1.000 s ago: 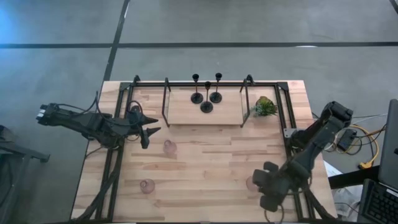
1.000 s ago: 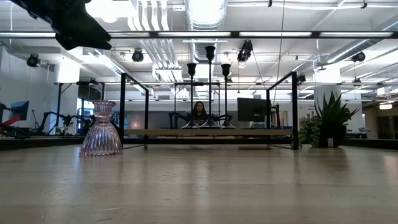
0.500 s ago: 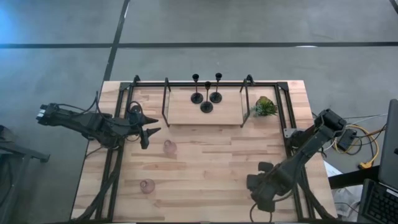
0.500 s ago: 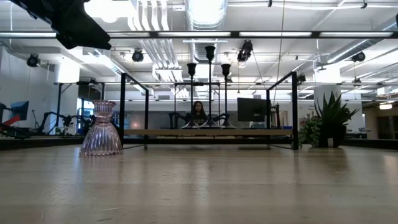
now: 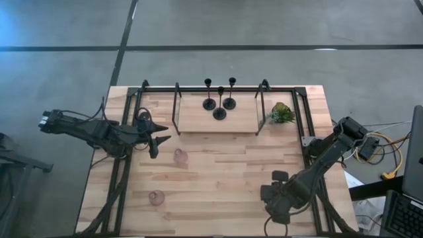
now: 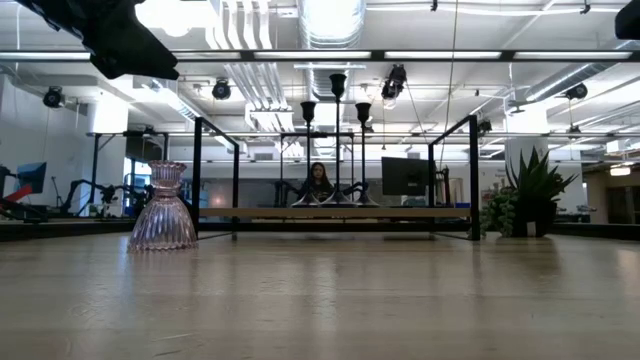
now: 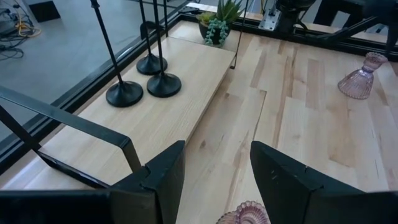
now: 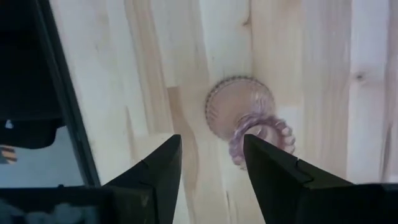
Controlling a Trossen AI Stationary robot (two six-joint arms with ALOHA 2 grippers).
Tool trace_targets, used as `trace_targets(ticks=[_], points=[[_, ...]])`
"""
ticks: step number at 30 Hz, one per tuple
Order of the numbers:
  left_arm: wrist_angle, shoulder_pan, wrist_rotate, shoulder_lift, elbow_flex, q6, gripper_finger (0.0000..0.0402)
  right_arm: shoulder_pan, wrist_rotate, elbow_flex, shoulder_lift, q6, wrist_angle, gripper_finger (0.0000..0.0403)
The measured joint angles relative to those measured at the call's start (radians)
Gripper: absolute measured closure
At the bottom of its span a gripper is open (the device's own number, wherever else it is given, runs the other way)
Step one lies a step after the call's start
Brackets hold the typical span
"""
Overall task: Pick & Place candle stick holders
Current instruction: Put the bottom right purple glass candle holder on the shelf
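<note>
Three slim black candle stick holders point(image 5: 219, 102) stand by their round bases on a raised wooden shelf point(image 5: 198, 119) at the far side. Two pink glass holders point(image 5: 179, 157) point(image 5: 156, 197) stand on the table's left half. A third pink holder point(image 8: 249, 121) stands on the table under my right gripper point(image 8: 211, 168), which is open and points down at it near the front right; the high view hides it. My left gripper point(image 7: 217, 168) hovers open at the left, well above the table.
A black metal frame point(image 5: 135, 112) surrounds the table, and its rail point(image 8: 59, 93) runs close beside my right gripper. A small green plant point(image 5: 281, 112) sits at the shelf's right end. Bare wood lies in the table's middle point(image 5: 225, 172).
My right gripper has opened partway and turned a little and now stands over the third pink holder, hiding it in the high view. The holder has stayed where it was.
</note>
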Motion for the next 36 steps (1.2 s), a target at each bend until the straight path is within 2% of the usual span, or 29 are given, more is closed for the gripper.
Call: trace_targets(ticks=[13, 19, 24, 29, 36], points=[[-0.006, 0.000, 0.000, 0.000, 0.000, 0.001, 0.0216, -0.003, 0.003, -0.093, 0.000, 0.060, 0.016, 0.0237], [-0.005, 0.000, -0.006, 0.000, 0.000, 0.004, 0.0216, -0.020, 0.002, -0.129, -0.002, 0.080, 0.042, 0.0281], [-0.002, 0.000, -0.007, 0.002, 0.000, 0.003, 0.0216, -0.065, -0.002, -0.119, -0.003, -0.016, 0.044, 0.0371], [-0.003, 0.000, -0.007, 0.008, 0.000, 0.002, 0.0216, -0.150, -0.015, -0.064, -0.008, -0.194, 0.036, 0.0384], [-0.007, 0.000, -0.008, 0.015, 0.000, 0.001, 0.0216, -0.324, -0.027, 0.113, -0.013, -0.467, -0.193, 0.0385]])
